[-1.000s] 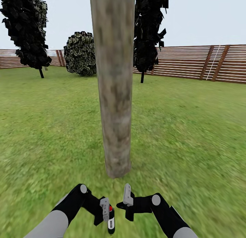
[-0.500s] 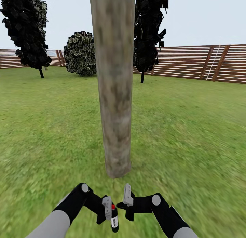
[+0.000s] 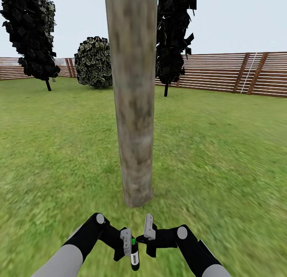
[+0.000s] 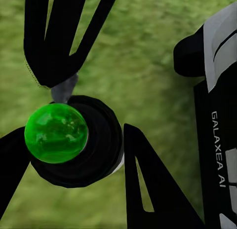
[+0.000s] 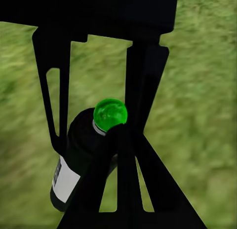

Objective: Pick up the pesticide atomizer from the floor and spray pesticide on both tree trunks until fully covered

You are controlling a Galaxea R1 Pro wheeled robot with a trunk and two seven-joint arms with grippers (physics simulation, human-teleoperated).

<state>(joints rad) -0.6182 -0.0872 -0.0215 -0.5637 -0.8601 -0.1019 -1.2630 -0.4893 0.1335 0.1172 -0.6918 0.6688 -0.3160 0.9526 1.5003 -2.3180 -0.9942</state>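
Note:
A thick mottled grey-brown tree trunk (image 3: 133, 110) stands straight ahead, its base on the grass just beyond my hands. My left gripper (image 3: 128, 245) is shut on the pesticide atomizer (image 3: 135, 258), a dark cylinder with a pale band that hangs tilted low over the grass. The dot on its cap (image 3: 133, 241) glows green. In the left wrist view the atomizer (image 4: 94, 162) sits between the black fingers (image 4: 148, 189) with the green dot (image 4: 56, 133) on top. My right gripper (image 3: 145, 234) is shut right beside it. In the right wrist view its fingers (image 5: 143, 91) are closed together in front of the atomizer (image 5: 79, 160).
Grass (image 3: 223, 157) covers the ground all around. Two dark-leaved trees (image 3: 172, 38) (image 3: 30, 34) and a round shrub (image 3: 93, 62) stand far back. A brown slatted fence (image 3: 239, 72) closes the yard behind them.
The dot on the atomizer's cap has turned from red to green. My left gripper has carried the atomizer a little rightward, closer to the right gripper, which has stayed still.

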